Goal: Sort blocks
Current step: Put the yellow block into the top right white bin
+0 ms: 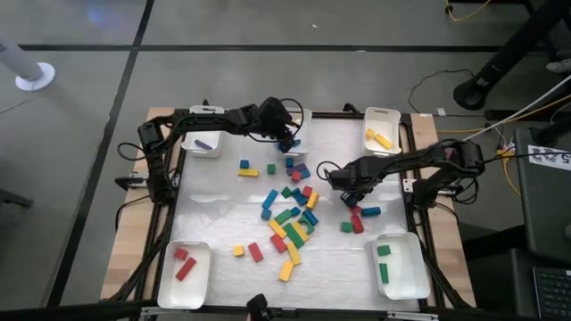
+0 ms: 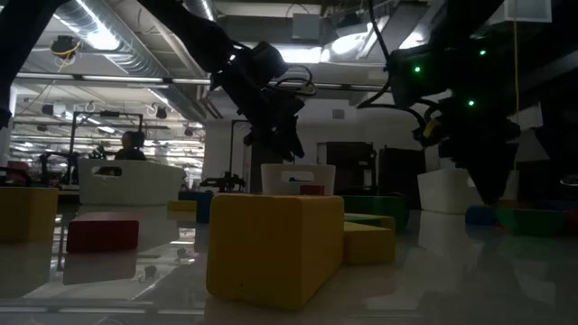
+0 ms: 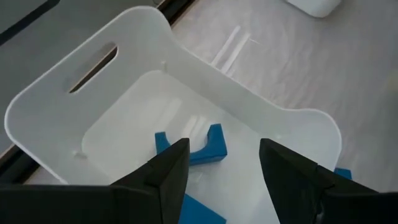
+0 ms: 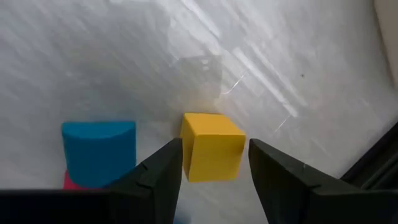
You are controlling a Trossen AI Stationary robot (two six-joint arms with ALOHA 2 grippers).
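Upper centre of the overhead frame, my left gripper (image 1: 287, 135) hangs over a white tray (image 1: 301, 125), while my right gripper (image 1: 349, 187) sits mid-right above the scattered blocks (image 1: 290, 218). Level with the tabletop, a big yellow block (image 2: 271, 246) fills the foreground. Past my left wrist, my fingers stand apart, empty, above a blue arch block (image 3: 198, 147) lying inside the tray. Past my right wrist, my parted fingers flank a yellow cube (image 4: 211, 146) without gripping it, a blue half-round block (image 4: 98, 149) beside it.
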